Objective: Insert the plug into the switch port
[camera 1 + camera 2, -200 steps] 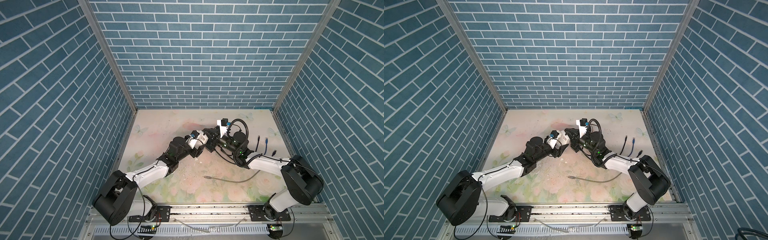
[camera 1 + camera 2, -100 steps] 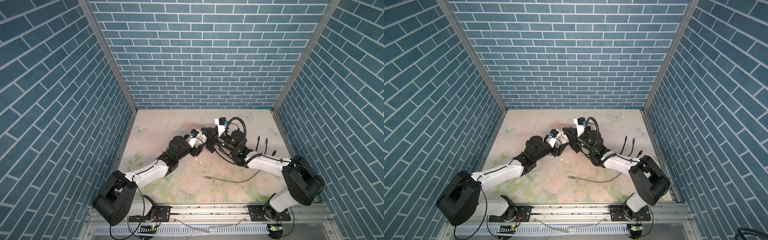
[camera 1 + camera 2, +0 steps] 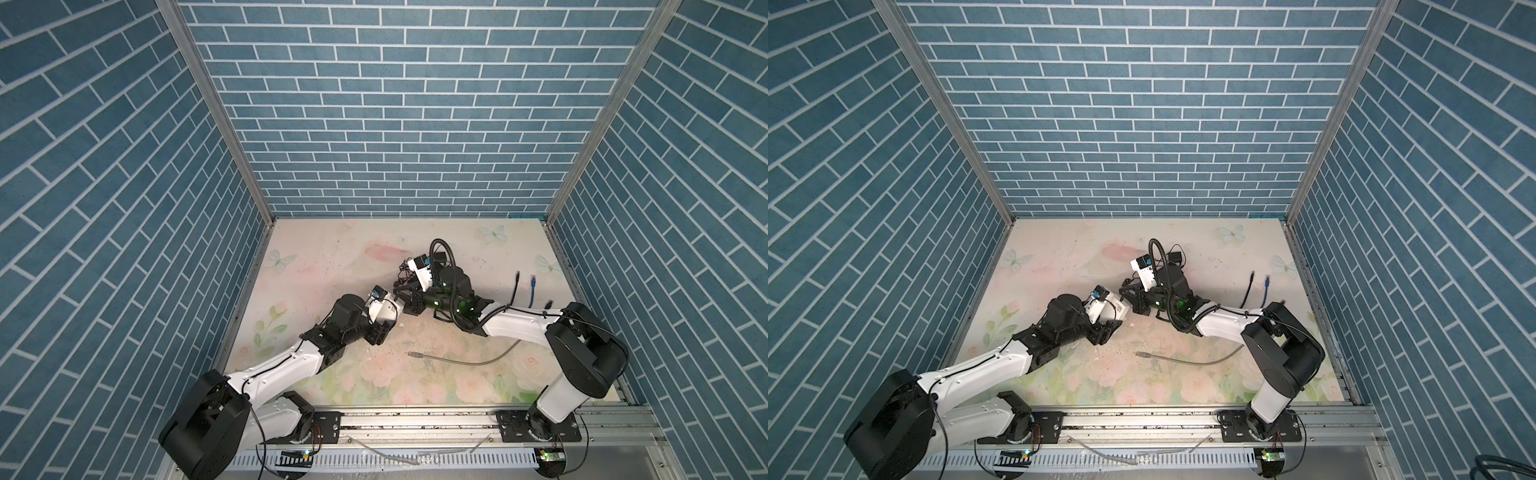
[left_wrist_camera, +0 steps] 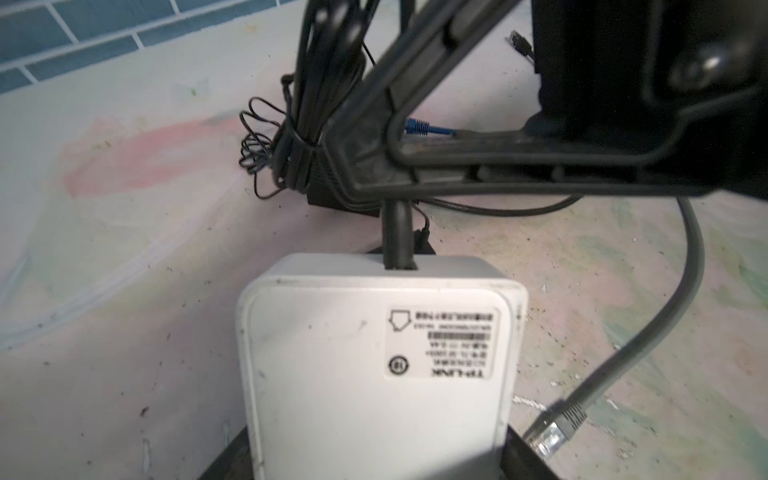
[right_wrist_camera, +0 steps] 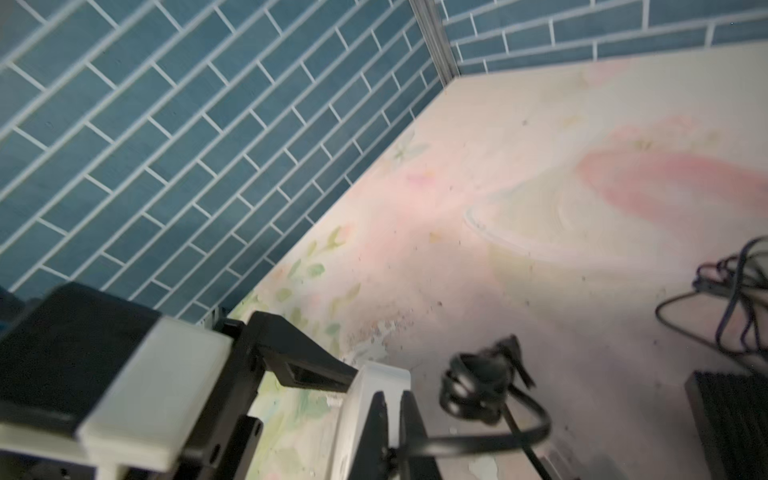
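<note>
Left hand (image 4: 374,461): we grasp the switch (image 4: 374,374), mid-tabletop (image 3: 332,249).
Right hand (image 5: 392,419): clenched on the plug (image 4: 397,232).
Plug: we see it meeting the switch's edge.

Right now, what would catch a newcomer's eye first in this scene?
Mid-table, the left gripper clamps a white switch, while the right gripper, shut, holds a black plug against the switch's edge. A loose grey cable lies on the floral table in front of them.

Scuffed matt white plastic switch (image 4: 332,374), paper label (image 4: 442,343), smooth black plastic plug (image 4: 397,232), speckled matt tabletop (image 4: 124,291).
</note>
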Controlling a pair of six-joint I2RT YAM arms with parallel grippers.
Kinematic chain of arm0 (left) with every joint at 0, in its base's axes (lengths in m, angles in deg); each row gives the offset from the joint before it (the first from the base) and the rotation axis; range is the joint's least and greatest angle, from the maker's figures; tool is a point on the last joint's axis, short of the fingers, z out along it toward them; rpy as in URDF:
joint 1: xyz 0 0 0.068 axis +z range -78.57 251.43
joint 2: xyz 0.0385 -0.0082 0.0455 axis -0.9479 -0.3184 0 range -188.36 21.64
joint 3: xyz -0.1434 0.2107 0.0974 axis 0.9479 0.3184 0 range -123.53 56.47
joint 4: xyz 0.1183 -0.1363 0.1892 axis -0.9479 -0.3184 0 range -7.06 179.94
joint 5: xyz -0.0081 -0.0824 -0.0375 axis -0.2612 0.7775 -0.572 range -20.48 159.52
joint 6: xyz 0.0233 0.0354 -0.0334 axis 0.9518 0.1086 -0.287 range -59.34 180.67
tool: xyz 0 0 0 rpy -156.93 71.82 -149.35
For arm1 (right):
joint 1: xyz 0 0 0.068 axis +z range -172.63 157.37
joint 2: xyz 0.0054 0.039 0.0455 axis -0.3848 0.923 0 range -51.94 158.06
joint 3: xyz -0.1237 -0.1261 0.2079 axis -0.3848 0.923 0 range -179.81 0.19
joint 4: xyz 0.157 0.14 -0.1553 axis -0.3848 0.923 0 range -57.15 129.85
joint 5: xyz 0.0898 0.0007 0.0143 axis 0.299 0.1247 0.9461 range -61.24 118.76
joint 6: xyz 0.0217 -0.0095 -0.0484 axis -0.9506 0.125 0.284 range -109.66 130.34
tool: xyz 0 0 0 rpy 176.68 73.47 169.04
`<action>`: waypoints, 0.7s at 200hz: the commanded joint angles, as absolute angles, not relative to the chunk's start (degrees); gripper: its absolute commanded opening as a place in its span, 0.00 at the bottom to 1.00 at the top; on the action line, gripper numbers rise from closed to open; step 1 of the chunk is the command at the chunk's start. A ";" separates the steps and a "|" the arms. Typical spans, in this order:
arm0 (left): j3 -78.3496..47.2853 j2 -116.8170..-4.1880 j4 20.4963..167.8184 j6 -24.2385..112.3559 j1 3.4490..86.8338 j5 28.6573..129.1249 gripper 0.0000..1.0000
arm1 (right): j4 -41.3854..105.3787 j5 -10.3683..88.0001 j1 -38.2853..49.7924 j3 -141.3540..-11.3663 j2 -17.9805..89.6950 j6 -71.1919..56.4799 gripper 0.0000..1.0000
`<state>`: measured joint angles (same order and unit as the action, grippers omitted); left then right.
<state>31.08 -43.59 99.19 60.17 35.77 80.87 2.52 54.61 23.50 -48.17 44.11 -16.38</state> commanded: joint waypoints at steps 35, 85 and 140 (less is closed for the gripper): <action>30.57 -41.93 111.33 54.42 35.63 79.45 0.68 | 22.03 62.25 25.23 -49.07 49.84 -14.18 0.08; 30.47 -46.28 106.13 51.97 35.67 79.43 0.68 | 22.42 61.29 23.37 -48.96 48.20 -15.40 0.19; 28.57 -52.40 100.05 48.01 35.74 82.21 0.68 | 23.26 61.81 21.59 -47.06 45.96 -14.39 0.32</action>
